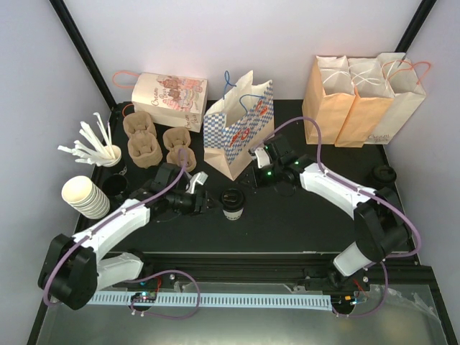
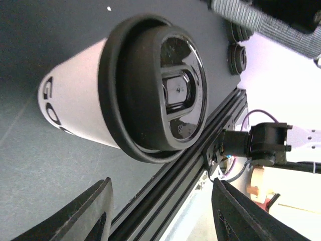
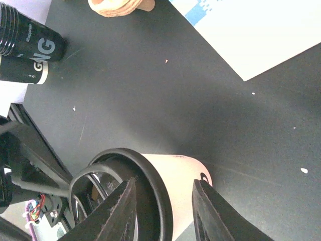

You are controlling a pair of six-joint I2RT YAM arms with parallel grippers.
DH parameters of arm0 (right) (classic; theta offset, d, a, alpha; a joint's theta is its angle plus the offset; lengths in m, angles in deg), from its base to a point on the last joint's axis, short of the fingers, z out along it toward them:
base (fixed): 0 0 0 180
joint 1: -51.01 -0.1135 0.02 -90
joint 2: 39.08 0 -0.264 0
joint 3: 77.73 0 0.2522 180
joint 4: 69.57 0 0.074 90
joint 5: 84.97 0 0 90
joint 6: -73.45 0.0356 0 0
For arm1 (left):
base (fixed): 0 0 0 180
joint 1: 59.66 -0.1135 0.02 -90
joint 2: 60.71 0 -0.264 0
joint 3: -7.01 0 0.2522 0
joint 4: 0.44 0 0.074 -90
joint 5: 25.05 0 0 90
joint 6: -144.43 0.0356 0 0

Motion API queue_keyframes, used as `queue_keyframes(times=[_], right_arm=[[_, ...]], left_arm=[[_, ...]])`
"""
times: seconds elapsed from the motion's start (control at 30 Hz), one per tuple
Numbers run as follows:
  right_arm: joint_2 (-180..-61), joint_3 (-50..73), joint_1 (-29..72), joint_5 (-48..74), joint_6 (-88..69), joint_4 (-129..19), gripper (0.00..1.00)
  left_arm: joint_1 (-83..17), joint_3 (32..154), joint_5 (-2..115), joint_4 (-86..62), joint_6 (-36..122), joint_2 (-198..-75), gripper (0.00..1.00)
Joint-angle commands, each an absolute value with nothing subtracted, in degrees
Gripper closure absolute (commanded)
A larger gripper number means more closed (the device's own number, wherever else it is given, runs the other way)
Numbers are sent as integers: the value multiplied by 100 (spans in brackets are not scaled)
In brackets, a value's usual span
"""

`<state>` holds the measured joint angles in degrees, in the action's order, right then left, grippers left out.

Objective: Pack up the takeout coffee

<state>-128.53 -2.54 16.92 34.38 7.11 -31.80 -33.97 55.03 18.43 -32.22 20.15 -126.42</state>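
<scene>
Both arms are seen reaching toward twelve o'clock; left gripper [image 1: 213, 205] fingers parted, right gripper [image 1: 260, 175] fingers narrowly set.

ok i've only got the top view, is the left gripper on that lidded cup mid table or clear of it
Observer: Clear of it. In the left wrist view the left gripper is open, and the printed coffee cup sits ahead of its jaws, not between them.
Operator: and the right one, its fingers are hidden from up here
Observer: The right wrist view shows the same lidded paper cup between the jaws of the right gripper, near the black lid. I can't tell whether they are pressing on it.
</scene>
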Motion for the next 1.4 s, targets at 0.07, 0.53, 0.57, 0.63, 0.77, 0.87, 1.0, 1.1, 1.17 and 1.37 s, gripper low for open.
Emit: queue_keyframes(times=[0.07,0.53,0.57,0.63,0.77,0.87,1.0,1.1,1.17,1.37], right_arm=[[-12299,-554,1681,3334,730,-2966,65],[-11712,-1890,1664,4158,1398,-3964,68],[-11739,-1898,1664,4186,1412,-4003,69],[-11809,-1901,1664,4224,1417,-4053,69],[-11875,-1841,1664,4261,1417,-4093,69],[-11907,-1785,1664,4257,1425,-4085,69],[-12012,-1739,1664,4213,1397,-4059,70],[-12087,-1739,1664,4221,1384,-4079,70],[-12129,-1746,1664,4221,1363,-4091,71],[-12250,-1762,1669,4127,1292,-4036,72]], left_arm=[[-3897,5752,1873,-3611,2231,-12400,48],[-4138,6199,1424,-3354,2723,-13587,64],[-4138,6191,1405,-3325,2722,-13644,65],[-4138,6204,1385,-3312,2743,-13720,65],[-4137,6216,1325,-3259,2770,-13809,65],[-4132,6233,1275,-3223,2762,-13877,65],[-4129,6266,1255,-3180,2744,-13947,66],[-4129,6278,1284,-3176,2763,-13987,67],[-4129,6261,1292,-3150,2760,-14018,68],[-4129,6249,1320,-3154,2809,-14151,70]])
